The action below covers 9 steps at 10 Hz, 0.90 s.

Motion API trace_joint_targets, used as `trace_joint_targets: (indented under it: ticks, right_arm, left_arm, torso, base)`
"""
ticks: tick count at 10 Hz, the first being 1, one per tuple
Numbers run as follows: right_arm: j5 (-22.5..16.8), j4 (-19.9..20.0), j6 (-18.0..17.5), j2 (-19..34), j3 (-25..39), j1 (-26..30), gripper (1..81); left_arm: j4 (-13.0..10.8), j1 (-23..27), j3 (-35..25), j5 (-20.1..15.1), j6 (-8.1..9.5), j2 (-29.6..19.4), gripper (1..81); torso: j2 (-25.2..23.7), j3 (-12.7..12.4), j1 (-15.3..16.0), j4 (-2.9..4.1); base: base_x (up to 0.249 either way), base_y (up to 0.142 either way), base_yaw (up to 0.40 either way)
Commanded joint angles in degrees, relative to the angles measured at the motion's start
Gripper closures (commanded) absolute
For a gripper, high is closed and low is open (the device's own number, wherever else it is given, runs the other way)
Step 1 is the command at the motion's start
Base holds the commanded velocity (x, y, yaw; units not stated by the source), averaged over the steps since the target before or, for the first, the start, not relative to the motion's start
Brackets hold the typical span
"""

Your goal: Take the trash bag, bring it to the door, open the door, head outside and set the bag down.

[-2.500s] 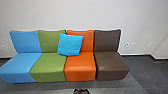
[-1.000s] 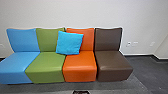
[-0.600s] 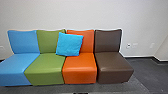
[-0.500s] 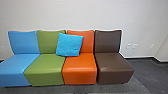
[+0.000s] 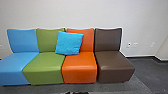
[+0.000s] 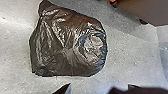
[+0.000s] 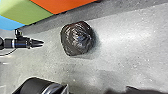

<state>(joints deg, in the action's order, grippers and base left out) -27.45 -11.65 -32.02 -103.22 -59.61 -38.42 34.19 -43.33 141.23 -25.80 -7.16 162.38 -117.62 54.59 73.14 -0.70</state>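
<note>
Trash bag [image 7: 78,37], upright on the floor [image 7: 120,52], which bears its weight, lies apart from and ahead of the left pincer [image 7: 41,43], seemingly pointed at it to align a grasp, though whether open or closed one cannot tell.
</note>
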Motion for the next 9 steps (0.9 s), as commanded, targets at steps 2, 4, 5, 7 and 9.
trace_joint_targets:
  ticks: [2,4,5,7,9]
  right_arm:
    - [-2.0,0.7,-0.1,2.3,2.2,5.4,1.0]
    - [-2.2,0.7,-0.1,2.4,2.5,5.8,1.0]
    - [-2.2,0.6,-0.1,2.4,2.7,5.9,1.0]
    - [-2.3,0.5,-0.1,2.4,2.8,5.9,1.0]
    - [-2.5,0.8,-0.1,2.5,2.8,6.6,1.0]
  left_arm:
    - [1.4,8.5,0.4,-3.6,0.48,0.0,1.0]
    - [1.4,9.2,0.7,-3.6,0.48,0.5,1.0]
    - [1.4,9.5,0.8,-3.8,0.48,0.7,1.0]
    - [1.4,9.8,0.8,-3.6,0.48,1.2,1.0]
    - [1.4,10.4,0.8,-3.8,0.48,1.4,1.0]
  torso:
    - [-7.6,7.2,4.9,0.00]
    - [-11.8,11.1,7.5,0.00]
    - [-13.9,13.1,8.8,0.00]
    - [-18.1,16.7,11.5,0.00]
    - [-21.8,14.3,13.9,0.00]
  base:
    - [0.000,0.000,0.000]
    - [0.000,0.000,0.000]
    - [0.000,0.000,0.000]
    - [0.000,0.000,0.000]
    - [0.000,0.000,0.000]
